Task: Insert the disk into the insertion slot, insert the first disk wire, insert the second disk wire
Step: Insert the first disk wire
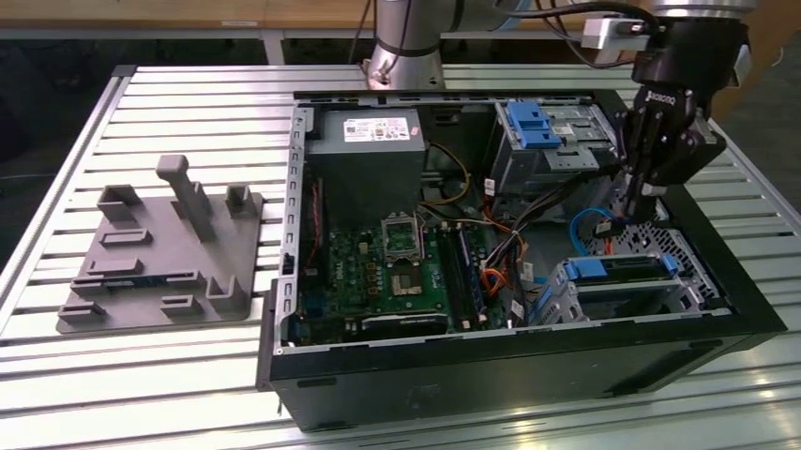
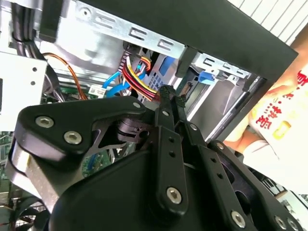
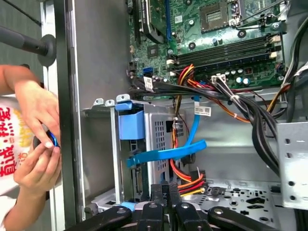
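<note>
Hovering beside the insertion slot (image 1: 678, 286), where the disk (image 1: 620, 267) already sits, my gripper (image 2: 172, 95) is pinched shut, seemingly empty, while the blue cable (image 3: 166, 154) and red-and-yellow wires (image 3: 190, 182) look not yet plugged in.

The computer case (image 1: 501, 375) is black across the lower part of the exterior view. The motherboard (image 1: 388, 272) is green with black slots. The insertion slot (image 1: 632, 298) is silver sheet metal, perforated in a dot pattern. The disk (image 1: 620, 268) shows a bright blue frame. The bay latch (image 1: 532, 127), upper right, is the same blue. The gripper (image 1: 639, 211) is black, with silver screw heads in both wrist views. The data cable (image 3: 192, 139) is light blue. The wire bundle (image 2: 137, 79) has red, yellow, orange and black strands. The table (image 1: 188, 84) is silver, ribbed in parallel slats. The fixture (image 1: 163, 253), at the exterior view's left, is plain grey. The person's garment (image 3: 9, 144) is white with red print.
</note>
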Tool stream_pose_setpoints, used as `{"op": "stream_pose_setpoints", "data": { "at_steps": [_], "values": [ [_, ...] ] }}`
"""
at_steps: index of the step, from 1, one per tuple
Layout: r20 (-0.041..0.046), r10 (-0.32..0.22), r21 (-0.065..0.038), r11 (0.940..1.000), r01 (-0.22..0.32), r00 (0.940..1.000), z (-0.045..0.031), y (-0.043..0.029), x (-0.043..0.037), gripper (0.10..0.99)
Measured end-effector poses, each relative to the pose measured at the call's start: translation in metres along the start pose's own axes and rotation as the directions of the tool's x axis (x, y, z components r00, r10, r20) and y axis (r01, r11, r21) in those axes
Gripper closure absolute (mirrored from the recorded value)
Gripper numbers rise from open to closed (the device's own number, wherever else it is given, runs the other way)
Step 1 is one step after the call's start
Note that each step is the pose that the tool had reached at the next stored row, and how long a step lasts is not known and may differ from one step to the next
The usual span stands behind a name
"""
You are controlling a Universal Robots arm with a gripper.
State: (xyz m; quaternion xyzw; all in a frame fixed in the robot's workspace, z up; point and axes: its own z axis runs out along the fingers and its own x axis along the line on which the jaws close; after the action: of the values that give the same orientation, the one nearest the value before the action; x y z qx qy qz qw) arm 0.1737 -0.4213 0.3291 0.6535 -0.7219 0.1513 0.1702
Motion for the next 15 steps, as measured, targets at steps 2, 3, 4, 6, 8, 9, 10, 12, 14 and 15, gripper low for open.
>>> {"op": "stream_pose_setpoints", "data": {
  "at_steps": [2, 3, 4, 6, 8, 9, 10, 12, 14, 15],
  "values": [
    [0.0047, 0.0, 0.0, 1.0, 0.0, 1.0, 0.0015, 0.0006, 0.0034, 0.925],
    [0.0078, 0.0, -0.001, 1.0, 0.0, 1.0, 0.0024, 0.001, 0.005, 0.925],
    [0.0116, 0.0, -0.001, 1.0, 0.0, 0.9999, 0.0031, 0.0012, 0.0066, 0.925],
    [0.022, -0.001, -0.001, 1.0, 0.001, 0.9998, 0.0046, 0.0011, 0.0094, 0.925],
    [0.0409, -0.001, -0.002, 1.0, 0.001, 0.9992, 0.0055, 0.0009, 0.0116, 0.925],
    [0.0566, -0.002, -0.003, 1.0, 0.002, 0.9984, 0.0058, 0.0008, 0.0125, 0.925],
    [0.0738, -0.002, -0.004, 1.0, 0.002, 0.9973, 0.0061, 0.0007, 0.0133, 0.925],
    [0.1093, -0.003, -0.006, 1.0, 0.004, 0.994, 0.0067, 0.0005, 0.0149, 0.925],
    [0.1418, -0.004, -0.008, 1.0, 0.005, 0.9899, 0.0071, 0.0004, 0.0167, 0.925],
    [0.1489, -0.004, -0.009, 0.9999, 0.006, 0.9888, 0.0066, 0.0003, 0.0185, 0.925]
  ]
}}
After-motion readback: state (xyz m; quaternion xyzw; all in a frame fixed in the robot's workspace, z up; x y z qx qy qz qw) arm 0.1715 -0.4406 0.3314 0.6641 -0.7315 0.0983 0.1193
